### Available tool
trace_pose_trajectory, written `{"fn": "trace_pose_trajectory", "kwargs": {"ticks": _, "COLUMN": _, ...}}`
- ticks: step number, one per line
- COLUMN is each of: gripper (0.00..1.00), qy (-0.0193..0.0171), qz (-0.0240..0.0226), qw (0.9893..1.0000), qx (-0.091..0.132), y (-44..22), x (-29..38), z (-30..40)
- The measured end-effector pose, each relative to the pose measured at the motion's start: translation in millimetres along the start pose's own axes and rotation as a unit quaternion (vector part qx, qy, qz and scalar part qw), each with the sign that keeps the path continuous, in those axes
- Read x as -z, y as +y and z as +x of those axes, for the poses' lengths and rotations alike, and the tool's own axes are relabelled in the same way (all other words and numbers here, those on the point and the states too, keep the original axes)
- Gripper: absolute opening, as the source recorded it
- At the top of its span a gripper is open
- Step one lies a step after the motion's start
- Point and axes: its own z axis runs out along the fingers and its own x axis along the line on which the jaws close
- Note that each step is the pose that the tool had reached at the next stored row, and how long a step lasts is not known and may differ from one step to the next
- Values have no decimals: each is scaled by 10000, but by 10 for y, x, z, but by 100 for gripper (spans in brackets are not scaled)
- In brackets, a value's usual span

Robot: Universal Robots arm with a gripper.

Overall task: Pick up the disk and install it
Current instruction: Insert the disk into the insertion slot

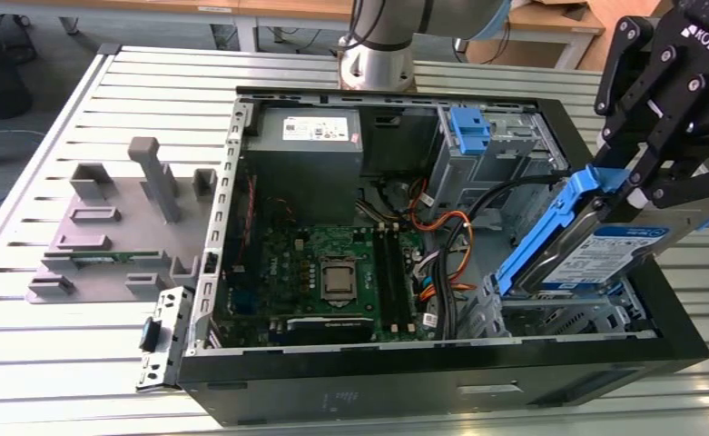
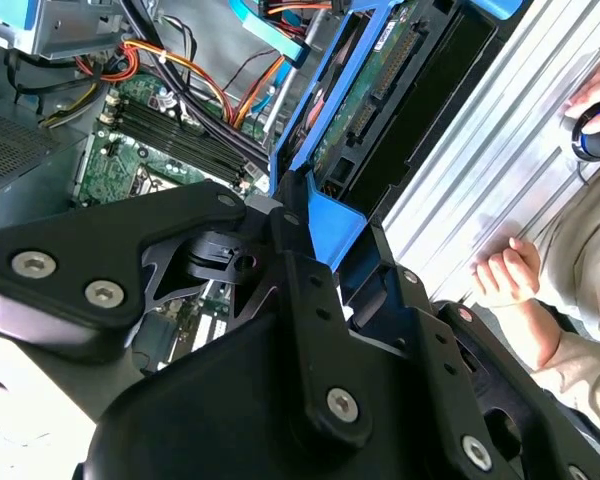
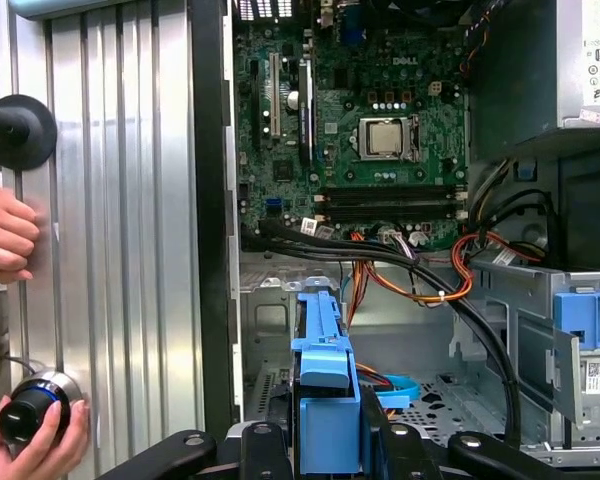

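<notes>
the black multi-link claw (image 1: 647,202) is clamped on the disk (image 1: 605,254), a flat rectangular silver-metal hard drive with a white-and-blue label and blue plastic side rails. its fingers press on the two broad faces near the upper end. the disk is off the surface, tilted steeply with one blue rail facing up. it hangs over the corner of the open black computer tower case (image 1: 451,359) at the exterior view's right. its lower end dips to the silver perforated metal drive bay (image 1: 572,318) there; whether it touches the bay i cannot tell.

in the first wrist view the blue rail of the disk (image 3: 325,400) stands between the two black fingers (image 3: 268,452), above the floor of the case.

the case lies on its side on the ribbed aluminium surface (image 1: 75,363), its side panel off. inside it lie a green motherboard (image 1: 329,263), a grey power-supply box with a white sticker (image 1: 306,150), and an upright blue plastic latch (image 1: 469,127) near the far wall. bundles of black, orange and red cables (image 1: 451,241) run between the board and the bay.

a grey plastic fixture with upright posts (image 1: 112,227) sits on the surface, right beside the case, at the exterior view's left.

in the first wrist view a person's hand (image 3: 5,230) rests on the surface beside the case, and another hand (image 3: 40,445) grips a round black knob (image 3: 25,415).
</notes>
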Motion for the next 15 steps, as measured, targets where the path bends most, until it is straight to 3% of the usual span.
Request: {"fn": "trace_pose_trajectory", "kwargs": {"ticks": 15, "gripper": 36, "qy": 0, "qz": 0, "qw": 10000, "qx": 0, "y": 2, "x": -68, "z": 0}}
